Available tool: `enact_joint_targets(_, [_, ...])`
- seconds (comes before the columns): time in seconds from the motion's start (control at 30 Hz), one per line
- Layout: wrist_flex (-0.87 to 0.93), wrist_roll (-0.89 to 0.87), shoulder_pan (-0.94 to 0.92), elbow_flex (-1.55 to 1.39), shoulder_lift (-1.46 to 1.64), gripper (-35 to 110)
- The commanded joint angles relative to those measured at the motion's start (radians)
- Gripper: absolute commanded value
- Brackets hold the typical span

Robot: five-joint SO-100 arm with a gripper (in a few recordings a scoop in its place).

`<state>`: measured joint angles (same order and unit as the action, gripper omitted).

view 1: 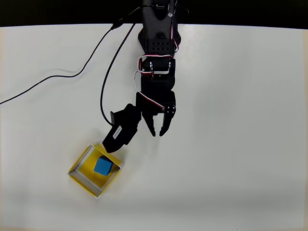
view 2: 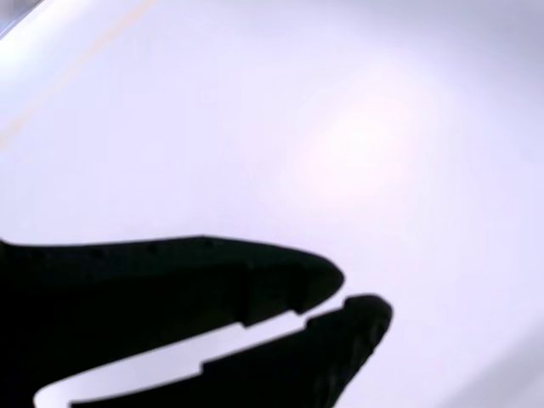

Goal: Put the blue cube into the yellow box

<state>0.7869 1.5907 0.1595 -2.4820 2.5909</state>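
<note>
**Blue cube resting in yellow box; gripper off to the right, holding nothing**

The blue cube (view 1: 102, 166) sits inside the yellow box (view 1: 80, 165), on its floor, closer to the box's right corner than to its left. Cube: bright blue, plain matte faces, crisp edges, no markings. Its top face is lighter than the 1 narrow side face that shows on the right. It covers roughly half of the box floor's width.

Box: shallow, square, open-topped, turned about 45 degrees so it reads as a diamond in the overhead view. Yellow floor and outer walls, thin whitish rims. It lies at the near left of the white table (view 1: 240, 144), which is smooth and matte.

Just beyond the box's far right rim hangs a black block-shaped camera housing on the arm; a small pale label on it is too small to read.

The gripper (view 1: 158, 134) is to the right of the box and apart from it, tips pointing toward the near edge. Its 2 black fingers are almost together, a narrow gap at the tips, nothing between them; the wrist view (view 2: 344, 297) shows the same slim gap over bare white surface.

Red-and-white wires loop along the black arm (view 1: 156, 53), and black cables trail left across the far side of the table.
</note>
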Motion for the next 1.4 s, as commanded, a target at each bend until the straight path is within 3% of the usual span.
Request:
enact_joint_targets(0.0, [0.106,0.002,0.044,-0.044,0.163,3])
enact_joint_targets(0.33, [0.334,-0.005,0.044,-0.305,0.442,2])
enact_joint_targets(0.8, [0.446,0.054,-0.083,-0.650,0.730,0])
enact_joint_targets(1.0, [0.557,0.117,-0.089,-0.663,0.742,0])
enact_joint_targets(1.37, [0.572,0.060,-0.120,-0.663,0.747,0])
